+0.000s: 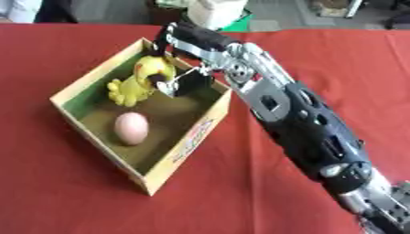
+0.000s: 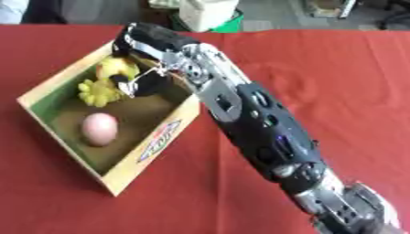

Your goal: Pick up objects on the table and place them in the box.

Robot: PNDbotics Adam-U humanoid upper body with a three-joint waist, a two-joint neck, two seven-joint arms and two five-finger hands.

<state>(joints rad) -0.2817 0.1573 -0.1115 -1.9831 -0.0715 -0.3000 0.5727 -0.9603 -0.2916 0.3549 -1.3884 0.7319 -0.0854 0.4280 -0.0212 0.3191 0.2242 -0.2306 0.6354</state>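
Item: my right hand (image 1: 182, 81), reaching over the box's (image 1: 186, 145) far corner, fingers curled around yellow toy (image 1: 142, 80), toy just left of palm, above floor beside pink egg (image 1: 131, 128).

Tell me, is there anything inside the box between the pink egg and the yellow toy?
No. In the left eye view, only bare brown box floor lies between the pink egg and the yellow toy, which the right hand is touching.
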